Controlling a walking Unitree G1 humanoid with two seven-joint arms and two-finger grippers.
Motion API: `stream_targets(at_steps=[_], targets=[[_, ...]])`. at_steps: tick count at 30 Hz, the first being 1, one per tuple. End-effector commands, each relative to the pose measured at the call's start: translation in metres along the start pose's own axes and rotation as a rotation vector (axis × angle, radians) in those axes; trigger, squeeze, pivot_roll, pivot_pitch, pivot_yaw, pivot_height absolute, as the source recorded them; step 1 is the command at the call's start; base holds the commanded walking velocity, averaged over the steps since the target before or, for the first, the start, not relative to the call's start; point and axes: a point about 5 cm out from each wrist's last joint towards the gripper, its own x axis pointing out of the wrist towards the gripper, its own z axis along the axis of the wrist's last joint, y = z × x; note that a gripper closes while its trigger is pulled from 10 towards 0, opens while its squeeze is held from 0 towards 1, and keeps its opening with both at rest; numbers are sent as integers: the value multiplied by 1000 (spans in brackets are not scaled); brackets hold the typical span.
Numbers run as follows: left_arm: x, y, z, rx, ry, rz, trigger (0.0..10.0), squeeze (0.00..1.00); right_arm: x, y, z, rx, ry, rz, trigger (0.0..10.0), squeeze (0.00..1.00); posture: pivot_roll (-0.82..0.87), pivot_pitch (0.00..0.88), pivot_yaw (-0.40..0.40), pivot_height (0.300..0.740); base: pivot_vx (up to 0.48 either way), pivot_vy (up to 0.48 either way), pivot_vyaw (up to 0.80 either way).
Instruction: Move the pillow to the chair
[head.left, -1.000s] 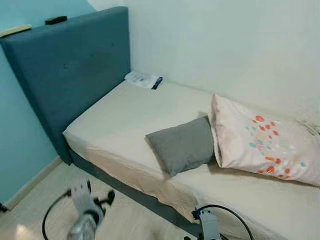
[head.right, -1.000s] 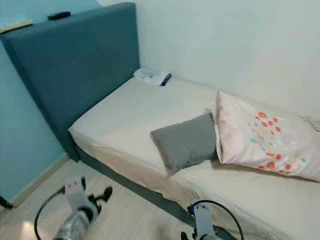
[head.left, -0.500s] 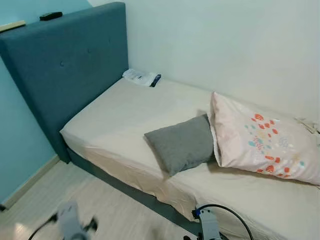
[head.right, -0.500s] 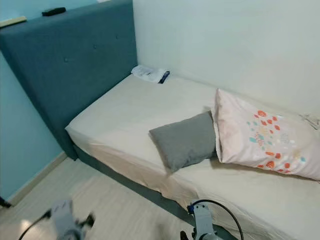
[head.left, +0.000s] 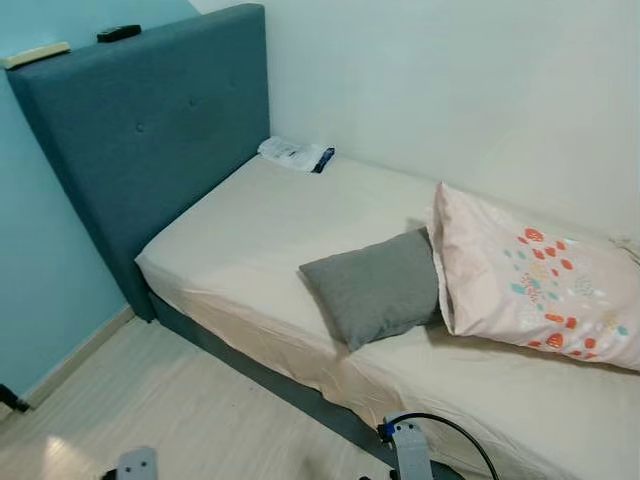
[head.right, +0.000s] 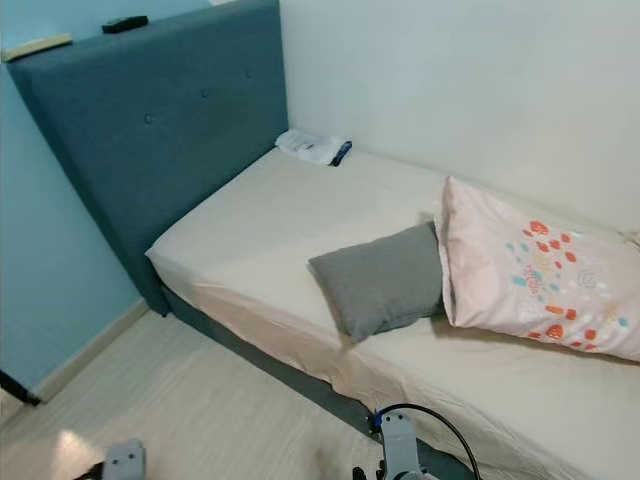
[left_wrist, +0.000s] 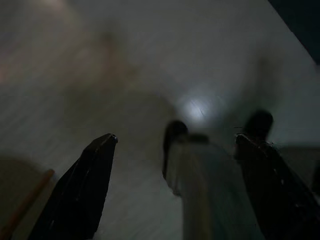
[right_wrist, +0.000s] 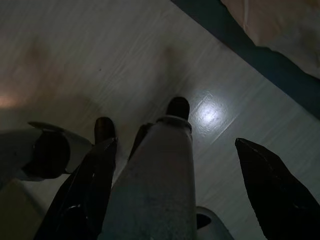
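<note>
On the bed: two pillows, one gray pillow touching one patterned pillow. Well below, over floor: left gripper and right gripper, fingers spread apart, far from both.

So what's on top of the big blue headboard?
On the blue headboard sit a small black thing and a flat pale strip. What they are is too small to tell.

Nothing readable from where I'm sitting. The white packet up by the headboard probably has print on it, but it's way too small for me to make out. The patterned pillow just has coloured blobs, no lettering. No labels, brands or numbers that I can read anywhere else either.
</note>
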Motion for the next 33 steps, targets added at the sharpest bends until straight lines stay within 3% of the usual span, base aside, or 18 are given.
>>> stream_targets(at_steps=[1, 2, 4, 12, 18, 23, 33], targets=[[-1, -3, -9, 38, 40, -23, 10000, 0, 0, 0, -4, -9, 10, 1, 10000, 0, 14, 76, -41, 740, 0, 0, 0], [-2, -9, -14, 114, 68, -52, 10000, 0, 0, 0, -4, -13, 12, -1, 10000, 0, 15, 82, -40, 740, 0, 0, 0], [-4, -15, -20, 174, 92, -66, 10000, 0, 0, -1, -5, -8, 16, -9, 10000, 0, 10, 92, -36, 740, 0, 0, 0], [-4, -19, -20, 236, 90, -96, 10000, 0, -1, -2, -8, -21, 37, -14, 10000, 0, -2, 76, -36, 740, 0, 0, -92], [-3, -20, -16, 209, 77, -117, 10000, 0, -2, -7, -8, -19, 36, -24, 10000, 0, -2, 56, -38, 740, 0, 0, -643], [-2, -22, -12, 137, 78, -151, 10000, 0, -1, -5, -3, -12, 17, -21, 10000, 0, 1, 58, -33, 740, 0, 0, 0], [-2, -23, -13, 71, 88, -149, 10000, 0, -1, -2, -5, -26, 22, -13, 10000, 0, 9, 61, -42, 740, 0, 0, 0]])
